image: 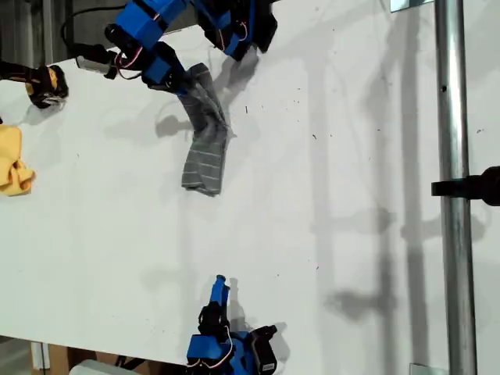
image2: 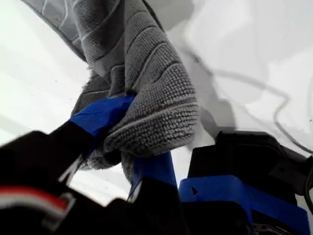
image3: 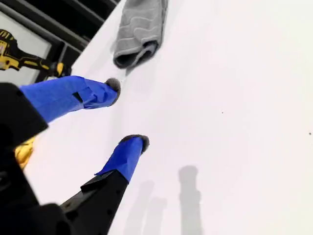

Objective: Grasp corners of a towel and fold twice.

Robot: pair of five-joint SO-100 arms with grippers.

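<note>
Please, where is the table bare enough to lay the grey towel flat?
Bare table lies between the towel, held by my first gripper, and the metal pole. My open second gripper borders it too. It is crowded near the yellow cloth and drill.

A workshop or robot lab: a bare white tabletop (image: 351, 234), a metal frame pole (image: 453, 195), a yellow-black power drill (image: 43, 84) at its edge.

Blue printed arms with black motors, red-and-white wiring; my second gripper (image3: 130, 113) has blue-taped fingers, grey-padded tips
</note>
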